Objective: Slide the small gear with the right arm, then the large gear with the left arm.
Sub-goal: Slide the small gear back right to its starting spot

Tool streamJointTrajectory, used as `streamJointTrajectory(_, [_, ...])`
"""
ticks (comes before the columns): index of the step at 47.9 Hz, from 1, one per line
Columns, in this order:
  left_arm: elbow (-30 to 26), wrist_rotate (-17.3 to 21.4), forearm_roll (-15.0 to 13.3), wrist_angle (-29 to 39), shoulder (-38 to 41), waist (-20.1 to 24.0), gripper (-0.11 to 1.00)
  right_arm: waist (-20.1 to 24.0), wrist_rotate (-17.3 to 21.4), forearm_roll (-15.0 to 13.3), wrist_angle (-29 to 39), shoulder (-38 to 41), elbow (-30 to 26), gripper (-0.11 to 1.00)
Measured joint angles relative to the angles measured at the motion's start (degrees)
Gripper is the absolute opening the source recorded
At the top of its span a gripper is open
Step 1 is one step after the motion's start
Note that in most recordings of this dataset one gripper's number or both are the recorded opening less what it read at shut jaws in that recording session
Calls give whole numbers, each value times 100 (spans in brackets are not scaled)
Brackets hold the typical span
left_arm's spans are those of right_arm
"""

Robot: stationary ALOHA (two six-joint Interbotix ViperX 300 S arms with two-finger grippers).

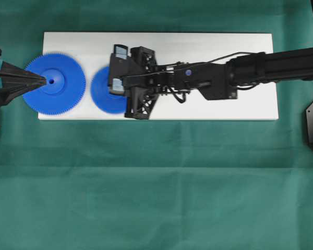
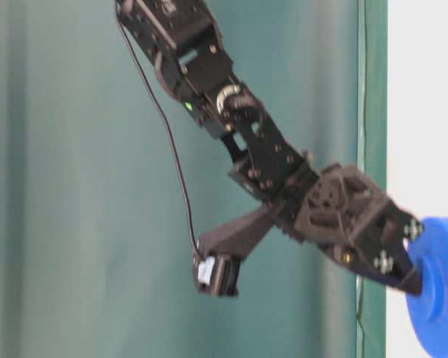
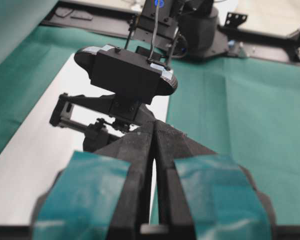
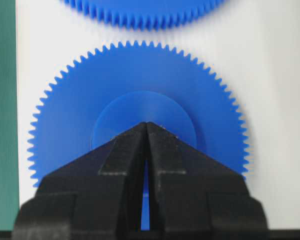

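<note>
A green cloth (image 1: 156,182) covers the worktop, and a white board (image 1: 224,104) lies across its far half. A green backdrop (image 2: 75,224) hangs behind in the table-level view.

Two blue gears lie flat on the board, a gap between their teeth. The large gear (image 1: 62,96) sits at the board's left end, overhanging its edge. The small gear (image 1: 101,96) sits just right of it, partly under the right arm.

Two arms are in view. The left arm (image 1: 0,83) comes in from the left edge, its fingers (image 1: 41,80) pressed together with the tip high above the large gear. The right arm (image 1: 271,65) reaches across the board from the right.

The right wrist view shows the right fingers (image 4: 146,125) together, a thin slit between them, the tip resting on the small gear's raised hub; overhead that contact is hidden under the arm's camera mount. The left wrist view shows teal tape (image 3: 225,185) on the left fingers. The table-level view shows the right fingertip (image 2: 412,282) touching a blue gear; which one I cannot tell.
</note>
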Motion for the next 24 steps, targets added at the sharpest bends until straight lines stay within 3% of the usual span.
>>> streamJointTrajectory(8, [105, -97, 0, 0, -185, 0, 0, -123, 202, 0, 9, -422, 659, 50])
streamJointTrajectory(24, [211, -114, 0, 211, -457, 0, 0, -650, 888, -9, 9, -1740, 2531, 50])
